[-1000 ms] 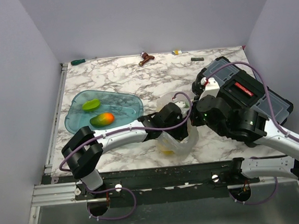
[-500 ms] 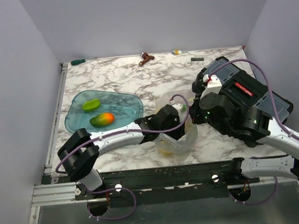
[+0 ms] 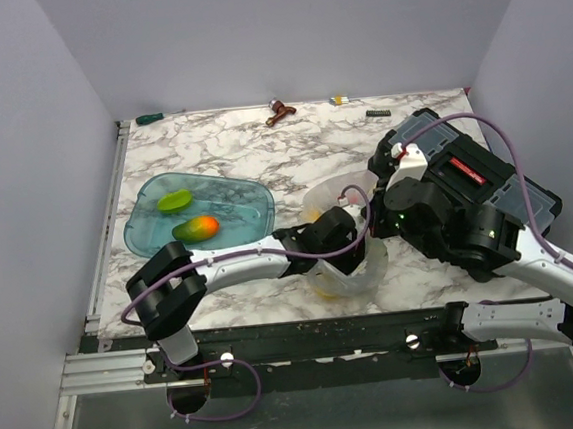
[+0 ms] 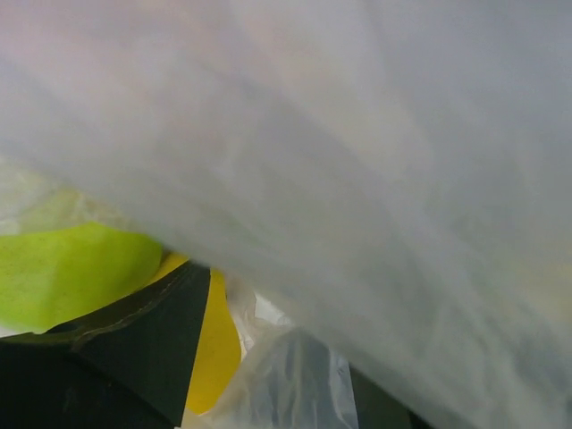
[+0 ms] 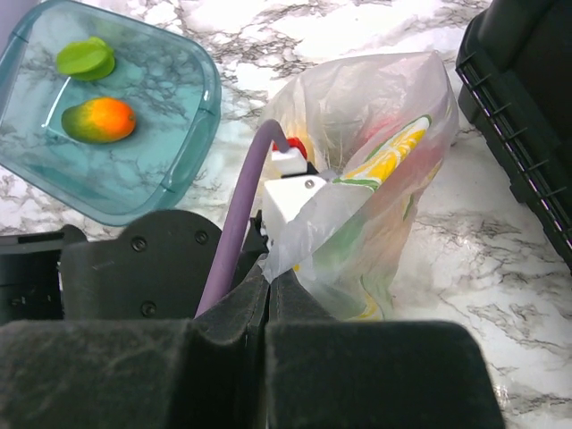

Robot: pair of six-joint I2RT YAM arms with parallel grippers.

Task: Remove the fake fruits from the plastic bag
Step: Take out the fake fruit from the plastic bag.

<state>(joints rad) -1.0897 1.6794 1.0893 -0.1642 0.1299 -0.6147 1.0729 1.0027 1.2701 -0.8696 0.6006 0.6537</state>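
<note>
**Left gripper (image 3: 338,248) inside the plastic bag (image 3: 363,268), fruit beneath it.**
A yellow fake fruit (image 3: 322,292) lies at the bag's bottom, below the left gripper, the nearer arm; film partly veils its jaws, which are partly open, though I cannot tell whether they are moving. The right gripper (image 5: 268,284) is clenched on the bag's rim. Beyond, two fruits (image 3: 195,227) lie in the teal tray (image 3: 234,191).

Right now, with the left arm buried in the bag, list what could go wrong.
1. The right hand pinches only a thin edge of the plastic bag. The film may slip free or tear when a fruit is pulled out.
2. Bag film covers most of the left wrist view, with what looks like a green fruit only partly showing. The left arm could catch film along with the fruit and drag the whole bag.
</note>
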